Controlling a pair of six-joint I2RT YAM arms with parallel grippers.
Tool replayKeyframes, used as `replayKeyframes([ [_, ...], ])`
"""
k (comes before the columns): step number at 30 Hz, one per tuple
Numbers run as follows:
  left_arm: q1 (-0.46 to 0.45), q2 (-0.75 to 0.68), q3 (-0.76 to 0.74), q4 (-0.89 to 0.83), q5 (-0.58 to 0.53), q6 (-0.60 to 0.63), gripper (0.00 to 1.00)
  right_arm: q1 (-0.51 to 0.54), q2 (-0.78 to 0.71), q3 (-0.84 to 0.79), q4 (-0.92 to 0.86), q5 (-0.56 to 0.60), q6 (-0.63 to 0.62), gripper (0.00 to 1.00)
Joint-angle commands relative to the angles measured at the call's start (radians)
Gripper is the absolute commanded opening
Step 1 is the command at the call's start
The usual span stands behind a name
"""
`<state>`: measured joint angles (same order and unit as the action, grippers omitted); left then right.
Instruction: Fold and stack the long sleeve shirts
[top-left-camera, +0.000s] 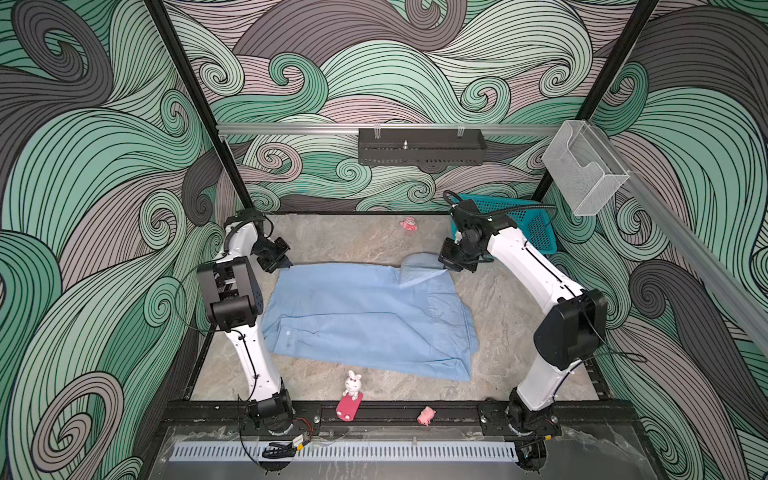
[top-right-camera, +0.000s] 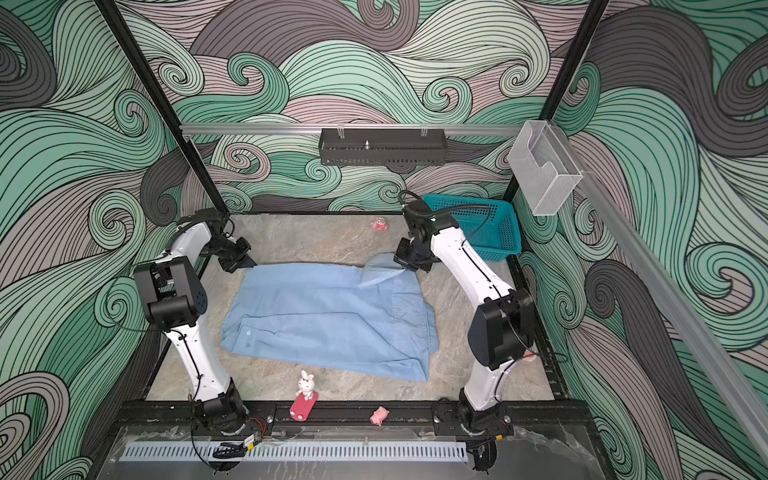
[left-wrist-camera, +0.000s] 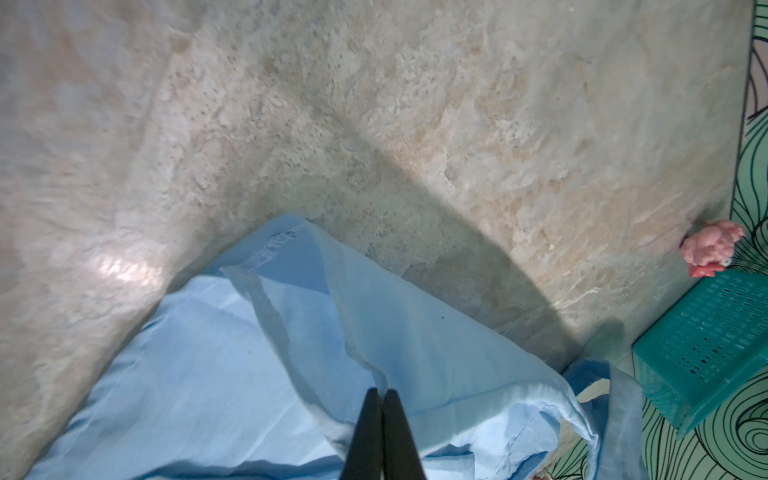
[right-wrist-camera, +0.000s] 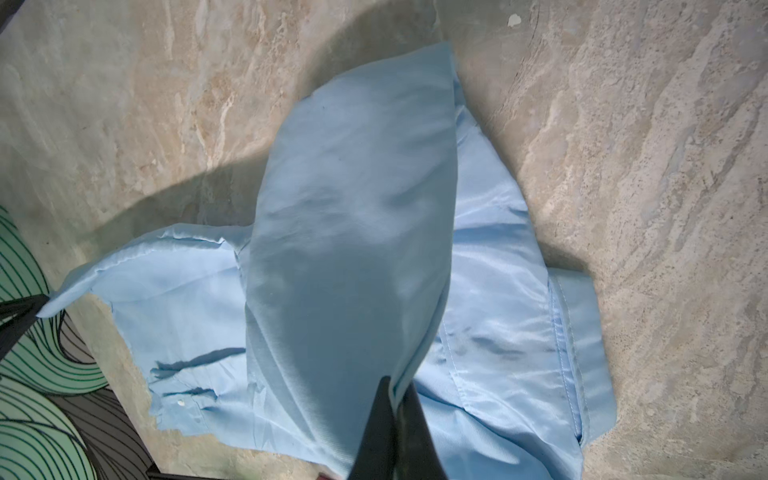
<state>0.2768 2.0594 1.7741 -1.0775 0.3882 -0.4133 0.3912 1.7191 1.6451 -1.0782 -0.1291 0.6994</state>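
The long sleeve shirt (top-left-camera: 365, 316) lay across the middle of the table (top-left-camera: 519, 324), a thin, faintly glossy light blue weave, doubled into a rough rectangle with a white button showing near its near left corner. Nearest us, at the table's near edge, stood a small white rabbit figure (top-left-camera: 353, 384) on a red block. A pink pig toy (top-left-camera: 427, 414) lay on the black frame rail beside it, and both were apart from the cloth. Farther back, at the shirt's far left corner, the left gripper (left-wrist-camera: 380, 392) was pinched tight on a thin ridge of hem. At the far right, the right gripper (right-wrist-camera: 395, 386) was clamped on the stitched edge of a raised flap, perhaps a sleeve. Both holds kept parts of the far edge lifted off the table. Beyond them, a teal perforated basket (top-left-camera: 528, 224) sat in the far right corner, and a small pink toy (top-left-camera: 409, 224) lay near the far edge
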Motion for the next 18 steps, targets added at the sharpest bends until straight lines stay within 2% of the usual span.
replayKeyframes([
  [1, 0.013, -0.088, -0.036, -0.039, -0.050, 0.036, 0.00, 0.025, -0.088, -0.074, -0.007, 0.031, 0.020, 0.00],
  [10, 0.015, -0.198, -0.258, -0.011, -0.135, 0.019, 0.00, 0.086, -0.261, -0.396, 0.047, 0.028, 0.072, 0.00],
  [18, 0.015, -0.226, -0.364, -0.003, -0.207, -0.003, 0.00, 0.157, -0.307, -0.577, 0.107, 0.017, 0.126, 0.00],
])
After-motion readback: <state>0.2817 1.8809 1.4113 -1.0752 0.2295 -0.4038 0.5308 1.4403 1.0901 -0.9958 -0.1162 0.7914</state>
